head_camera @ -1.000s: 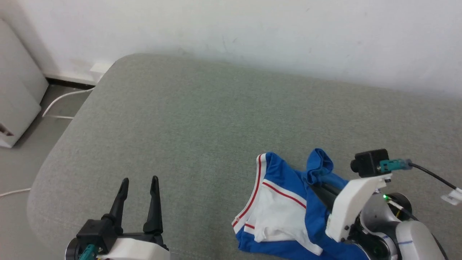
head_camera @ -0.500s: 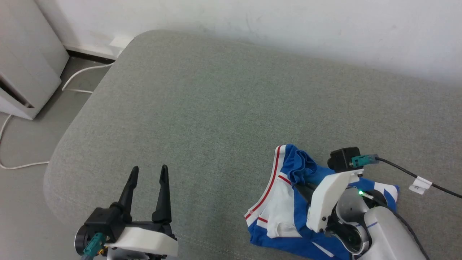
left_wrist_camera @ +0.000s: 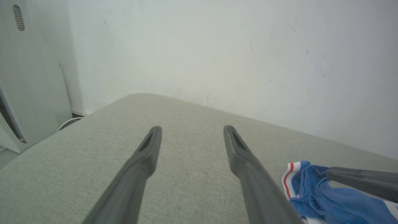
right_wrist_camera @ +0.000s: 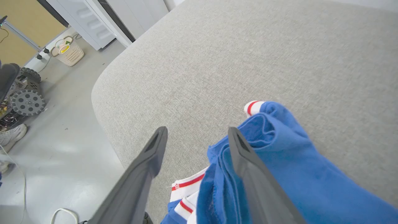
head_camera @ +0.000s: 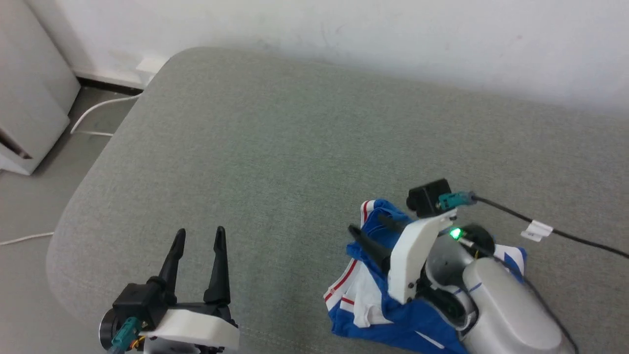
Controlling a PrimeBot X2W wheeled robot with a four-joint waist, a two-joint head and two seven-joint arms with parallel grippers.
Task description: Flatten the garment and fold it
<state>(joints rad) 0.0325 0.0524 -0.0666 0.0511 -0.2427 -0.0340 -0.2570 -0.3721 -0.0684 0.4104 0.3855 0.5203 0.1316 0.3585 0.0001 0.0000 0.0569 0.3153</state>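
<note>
The garment point(head_camera: 361, 295) lies crumpled on the grey cushion point(head_camera: 275, 147) near its front right, royal blue with white sleeves and red-striped trim. My right gripper point(head_camera: 369, 227) is over the bunched blue fabric, open. In the right wrist view the garment point(right_wrist_camera: 279, 149) shows between the open fingers, by the inner side of the right finger, but is not held by my right gripper point(right_wrist_camera: 197, 129). My left gripper point(head_camera: 200, 231) stands open and empty at the cushion's front left, well apart from the cloth. From the left wrist, my left gripper point(left_wrist_camera: 192, 129) points at bare cushion, with the garment point(left_wrist_camera: 314, 193) at lower right.
A white wall runs behind the cushion. Left of it stands a white cabinet point(head_camera: 29, 98), with a white cable point(head_camera: 98, 105) on the grey floor. The right wrist view shows a small basket point(right_wrist_camera: 69, 51), a wheeled base point(right_wrist_camera: 26, 101) and a white shoe point(right_wrist_camera: 9, 137).
My right gripper has gone from shut on the blue fabric to open and has shifted left over the garment. The head camera has moved. My left gripper stays open.
</note>
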